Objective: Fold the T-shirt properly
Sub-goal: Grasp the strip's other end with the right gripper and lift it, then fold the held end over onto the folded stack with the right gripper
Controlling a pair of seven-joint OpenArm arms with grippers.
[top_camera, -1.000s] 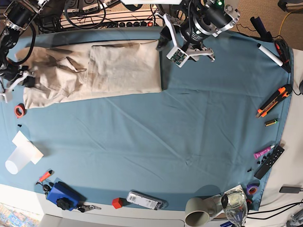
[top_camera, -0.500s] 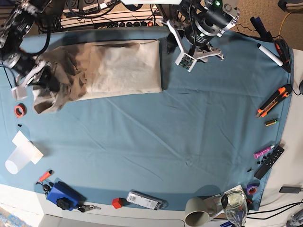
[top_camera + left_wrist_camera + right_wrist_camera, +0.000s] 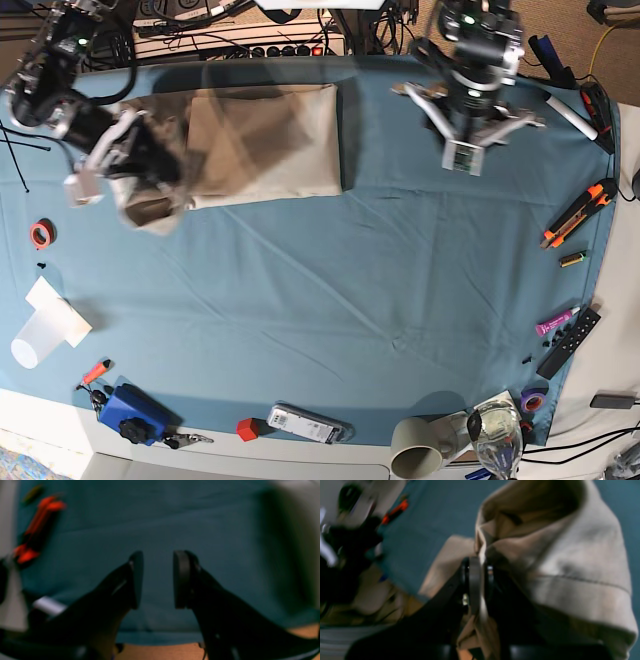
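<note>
The beige T-shirt (image 3: 265, 140) lies as a long folded band at the back of the teal table cloth (image 3: 330, 300). My right gripper (image 3: 152, 175) is shut on the shirt's left end and holds it bunched and lifted above the cloth. In the right wrist view the jaws (image 3: 480, 580) pinch a fold of the T-shirt (image 3: 570, 555), which drapes over them. My left gripper (image 3: 468, 130) is to the right of the shirt, apart from it. In the left wrist view it (image 3: 157, 580) is open and empty above bare cloth.
A red tape ring (image 3: 40, 234) and a white paper cup (image 3: 45, 330) lie at the left. An orange utility knife (image 3: 578, 212), a white marker (image 3: 570, 115) and a remote (image 3: 568, 342) lie at the right. A blue object (image 3: 130, 412) and a grey mug (image 3: 420, 448) sit near the front edge.
My right gripper has lifted the shirt's left end and carried it rightward, toward the folded part. My left arm has moved right, away from the shirt's right edge.
</note>
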